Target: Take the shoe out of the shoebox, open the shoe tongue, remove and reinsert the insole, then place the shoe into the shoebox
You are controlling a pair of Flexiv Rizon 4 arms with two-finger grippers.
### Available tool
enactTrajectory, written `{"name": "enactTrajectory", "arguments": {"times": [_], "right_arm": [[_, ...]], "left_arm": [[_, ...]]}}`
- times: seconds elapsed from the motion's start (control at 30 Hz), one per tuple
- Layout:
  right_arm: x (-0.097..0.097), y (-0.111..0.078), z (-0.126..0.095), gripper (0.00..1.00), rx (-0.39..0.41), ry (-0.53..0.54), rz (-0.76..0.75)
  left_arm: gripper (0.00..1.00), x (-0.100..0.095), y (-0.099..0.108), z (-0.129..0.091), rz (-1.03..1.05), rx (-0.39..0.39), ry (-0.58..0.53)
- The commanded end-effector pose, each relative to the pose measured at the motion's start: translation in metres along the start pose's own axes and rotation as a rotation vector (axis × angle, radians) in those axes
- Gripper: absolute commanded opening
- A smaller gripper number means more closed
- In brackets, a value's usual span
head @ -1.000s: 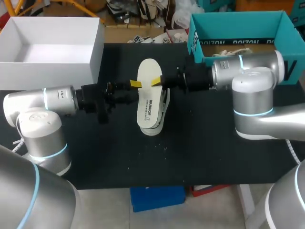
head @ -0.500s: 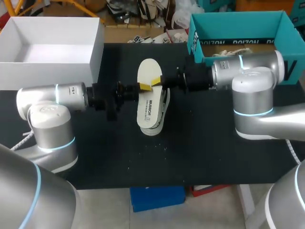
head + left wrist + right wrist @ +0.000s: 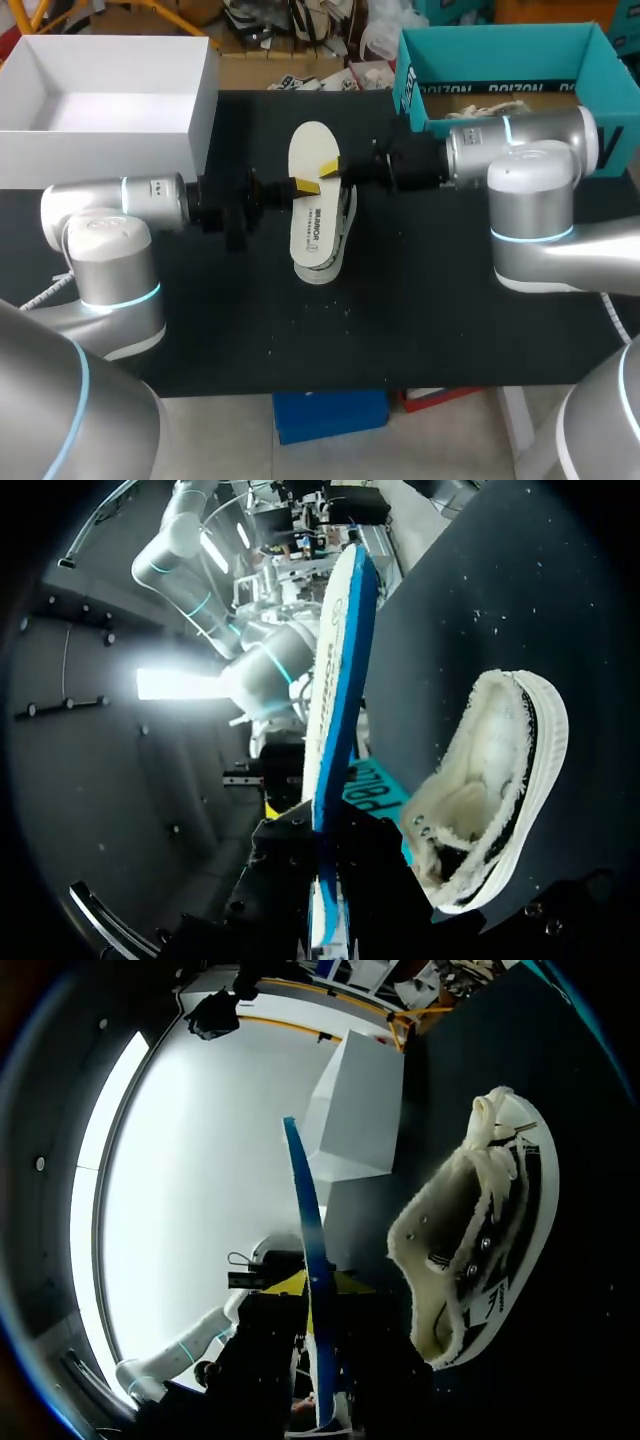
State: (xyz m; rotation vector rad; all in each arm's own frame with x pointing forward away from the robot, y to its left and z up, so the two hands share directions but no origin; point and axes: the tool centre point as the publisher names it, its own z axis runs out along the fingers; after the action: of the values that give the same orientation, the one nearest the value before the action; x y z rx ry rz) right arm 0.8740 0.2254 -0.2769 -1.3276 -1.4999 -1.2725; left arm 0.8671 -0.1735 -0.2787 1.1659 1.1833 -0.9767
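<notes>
A white insole (image 3: 312,190) with a blue underside hangs level above the table, held from both sides. My left gripper (image 3: 305,186) is shut on its left edge, and my right gripper (image 3: 329,168) is shut on its right edge. In the left wrist view the insole (image 3: 340,680) stands edge-on between my left gripper's (image 3: 325,925) fingers. The right wrist view shows the insole (image 3: 303,1230) edge-on in my right gripper (image 3: 322,1400). The fleece-lined shoe (image 3: 338,238) (image 3: 490,790) (image 3: 480,1250) stands on its sole under the insole, seen beside each gripper.
A teal shoebox (image 3: 500,60) stands open at the back right, behind my right arm. A white open box (image 3: 110,110) stands at the back left. The black table (image 3: 400,330) has bare room in front of the shoe.
My left arm has moved right up to the insole and its fingers have closed on the insole's left edge. The right arm, insole and shoe have stayed in place.
</notes>
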Motion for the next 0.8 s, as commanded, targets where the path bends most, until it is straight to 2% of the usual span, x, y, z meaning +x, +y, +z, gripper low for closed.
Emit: {"name": "enactTrajectory", "arguments": {"times": [0.03, 0.3, 0.5, 0.7, 0.8], "right_arm": [[-0.003, -0.007, -0.009, 1.0, -0.029, -0.098, 0.016], [-0.008, -0.019, -0.039, 1.0, -0.098, -0.186, 0.051], [-0.008, -0.037, -0.072, 1.0, -0.151, -0.287, 0.073], [-0.006, -0.058, -0.109, 1.0, -0.253, -0.385, 0.108], [0.001, -0.069, -0.128, 1.0, -0.316, -0.435, 0.116]], "left_arm": [[0.0, -0.005, -0.006, -0.006, -0.039, -0.019, 0.047], [0.0, -0.015, -0.041, -0.036, -0.185, -0.013, 0.127], [0.0, -0.027, -0.072, -0.063, -0.221, 0.001, 0.248], [0.0, -0.028, -0.099, -0.085, -0.262, 0.02, 0.327], [0.0, -0.028, -0.109, -0.093, -0.284, 0.024, 0.339]]}}
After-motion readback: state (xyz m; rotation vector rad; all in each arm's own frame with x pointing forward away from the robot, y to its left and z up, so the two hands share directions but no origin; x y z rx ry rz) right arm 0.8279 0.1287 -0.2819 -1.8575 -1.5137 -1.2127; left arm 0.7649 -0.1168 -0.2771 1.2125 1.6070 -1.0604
